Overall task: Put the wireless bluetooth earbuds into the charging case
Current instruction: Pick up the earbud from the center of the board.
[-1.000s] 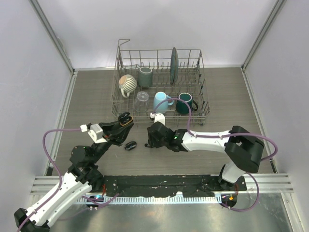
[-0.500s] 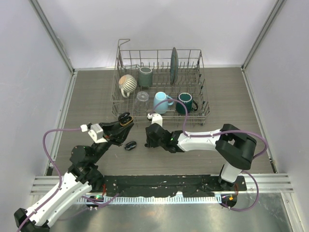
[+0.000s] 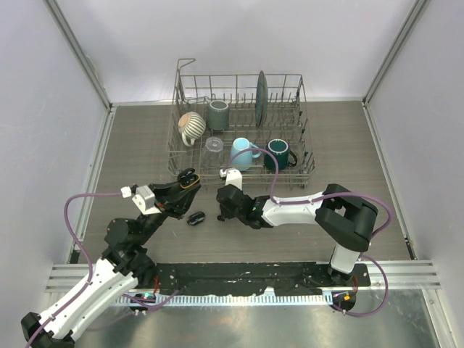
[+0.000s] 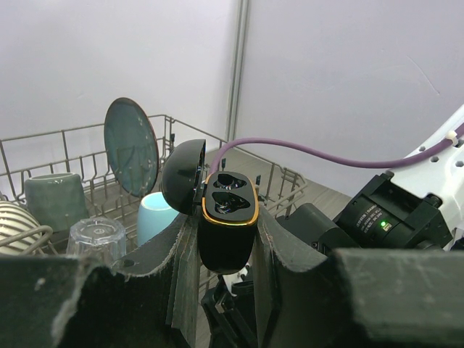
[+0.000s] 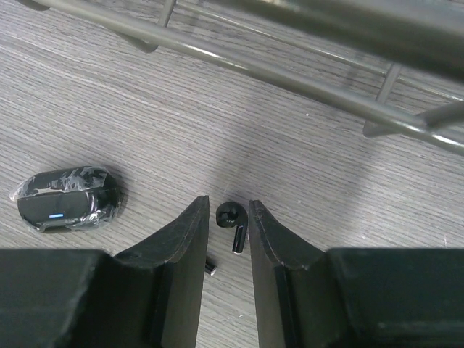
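Observation:
My left gripper (image 3: 181,187) is shut on a black charging case (image 3: 188,177) with an orange rim, held upright above the table with its lid open. In the left wrist view (image 4: 227,223) the case (image 4: 230,196) shows two dark wells; I cannot tell if they hold buds. My right gripper (image 3: 223,209) is low on the table, jaws narrowly open. In the right wrist view (image 5: 228,206) a tiny black earbud (image 5: 230,216) lies between the fingers, its stem close to the right one. A second bud's stem (image 5: 211,267) peeks from under the left finger.
A second, closed black case (image 5: 69,199) lies on the table left of my right gripper, also in the top view (image 3: 196,217). The wire dish rack (image 3: 239,98) with mugs, a glass and a plate stands just behind; its bottom wire (image 5: 290,80) is close ahead.
My right gripper has shifted slightly left towards the closed case. The left arm and its open case have not moved.

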`<control>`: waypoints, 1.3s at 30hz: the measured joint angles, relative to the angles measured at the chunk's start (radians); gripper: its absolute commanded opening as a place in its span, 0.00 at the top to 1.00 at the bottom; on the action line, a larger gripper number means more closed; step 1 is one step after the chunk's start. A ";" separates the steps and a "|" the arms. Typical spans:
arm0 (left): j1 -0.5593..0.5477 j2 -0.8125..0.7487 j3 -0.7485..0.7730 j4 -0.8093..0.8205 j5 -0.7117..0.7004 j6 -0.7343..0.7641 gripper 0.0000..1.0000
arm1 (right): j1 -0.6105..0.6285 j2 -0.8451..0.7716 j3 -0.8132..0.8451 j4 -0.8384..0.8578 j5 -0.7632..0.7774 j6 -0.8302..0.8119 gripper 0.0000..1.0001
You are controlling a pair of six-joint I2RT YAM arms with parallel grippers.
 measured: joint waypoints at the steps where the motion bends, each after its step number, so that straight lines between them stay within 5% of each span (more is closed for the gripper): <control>1: 0.000 0.000 0.000 0.000 0.000 0.000 1.00 | 0.000 0.002 0.002 0.001 0.002 -0.002 0.66; 39: 0.000 0.001 0.000 0.000 0.000 0.000 1.00 | 0.057 -0.051 -0.126 0.203 0.072 -0.055 0.67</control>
